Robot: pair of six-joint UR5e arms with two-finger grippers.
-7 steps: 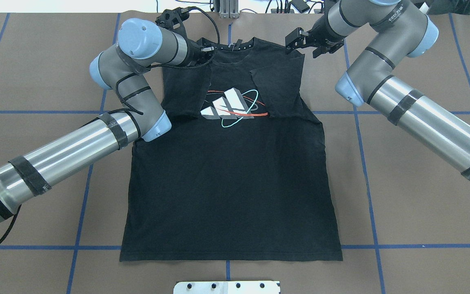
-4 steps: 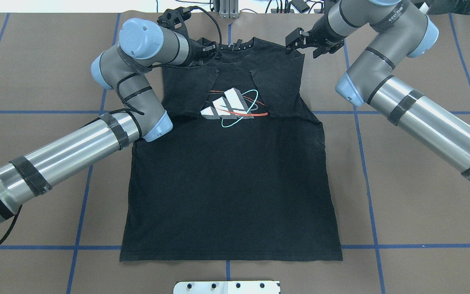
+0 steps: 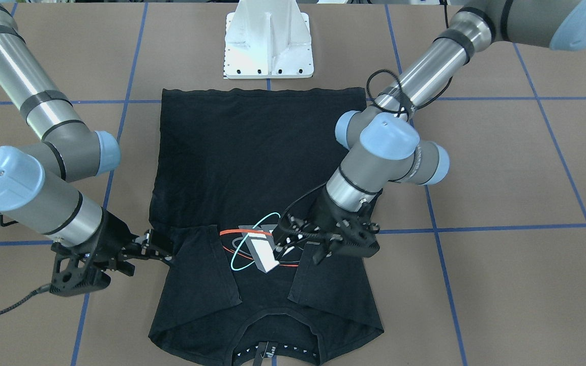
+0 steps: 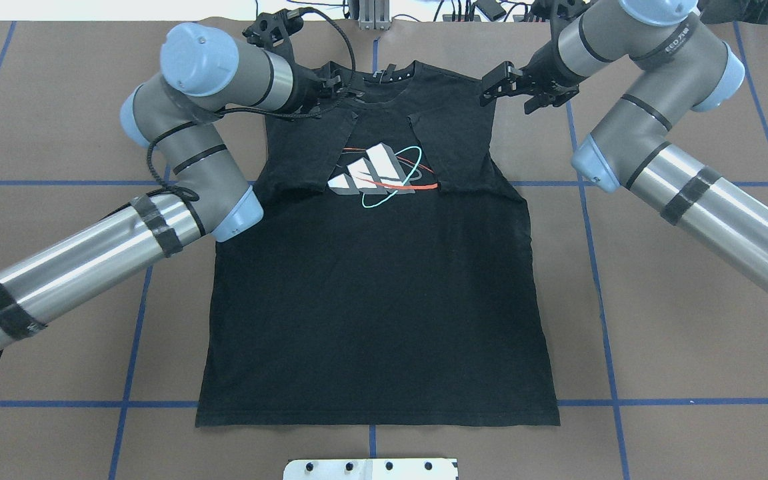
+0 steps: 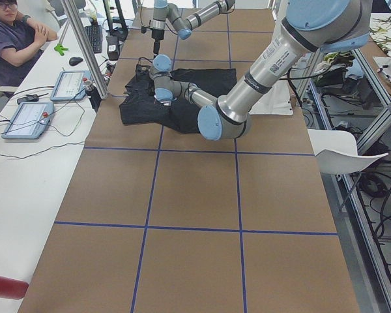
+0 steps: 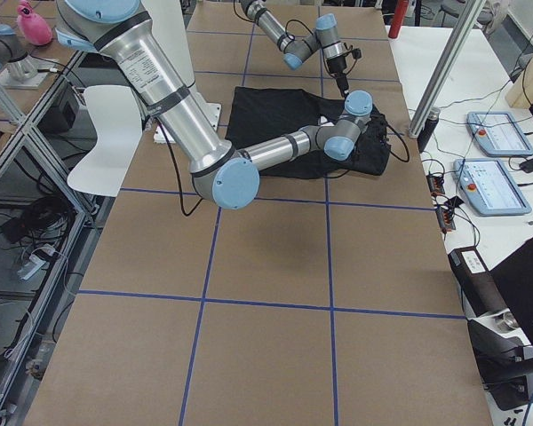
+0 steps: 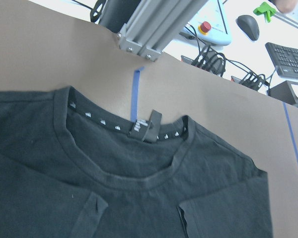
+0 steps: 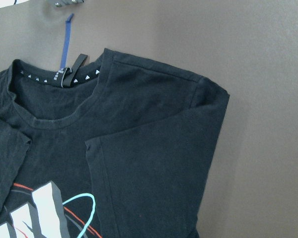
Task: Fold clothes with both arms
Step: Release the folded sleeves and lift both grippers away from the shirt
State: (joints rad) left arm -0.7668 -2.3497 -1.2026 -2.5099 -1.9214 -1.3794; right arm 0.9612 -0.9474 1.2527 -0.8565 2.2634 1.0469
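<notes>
The black T-shirt lies flat and face up, hem toward the robot's base, with both short sleeves folded in over the chest. Its white-bar print shows between the sleeves, also seen as the print. My left gripper hovers over the shirt's shoulder beside the collar and looks open; across the table the left gripper holds nothing. My right gripper sits at the other shoulder's outer edge, fingers apart; the right gripper is empty. Both wrist views show collar and shoulder cloth.
Blue tape lines grid the brown table. The white pedestal base stands just past the hem. An aluminium frame post and cables sit beyond the collar end. A person sits at a side desk with tablets.
The left gripper has risen a little and the right arm has shifted slightly, its gripper still at the shoulder edge. The shirt has not moved.
</notes>
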